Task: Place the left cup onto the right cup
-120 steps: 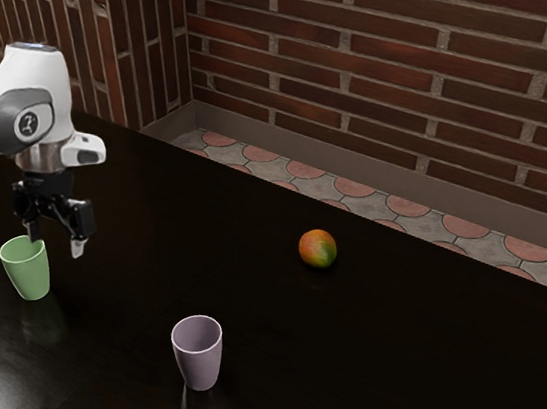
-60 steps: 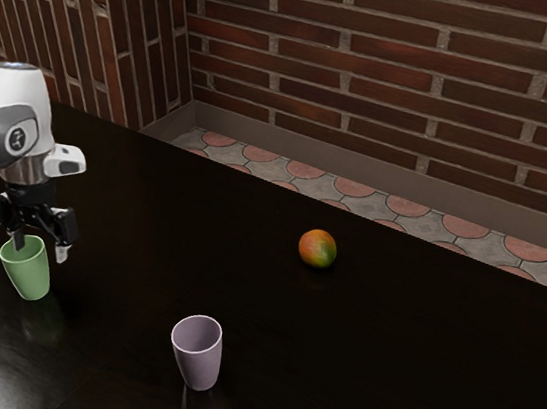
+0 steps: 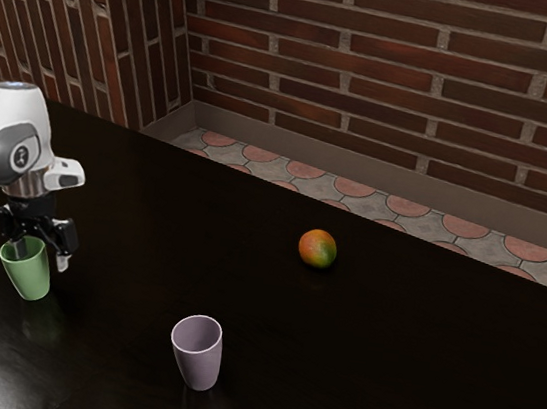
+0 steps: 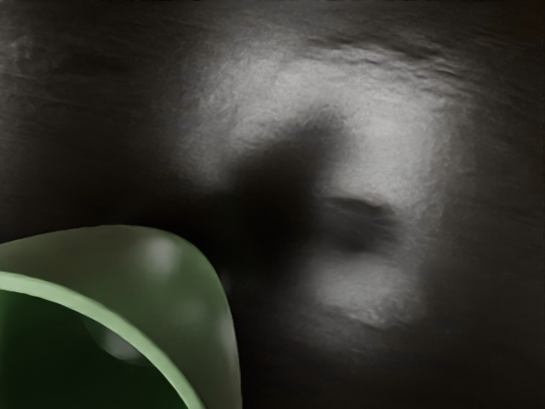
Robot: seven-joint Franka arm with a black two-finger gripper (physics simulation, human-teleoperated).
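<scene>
Brick walls (image 3: 392, 69) back a dark table (image 3: 403, 373), where the green cup (image 3: 26, 275) stands upright at the exterior view's left, well apart from the purple cup (image 3: 197, 352) and a fruit (image 3: 317, 248). The gripper (image 3: 35, 250) hangs at the green cup's rim, fingers spread and gripping nothing, one just beside the cup's wall. From the wrist, the green cup (image 4: 128, 290) lies just under the hand.

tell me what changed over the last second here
The gripper moved toward the exterior view's left and came down to the rim of the green cup. The green cup itself has not been lifted. The purple cup and the fruit stayed where they were on the table.
</scene>
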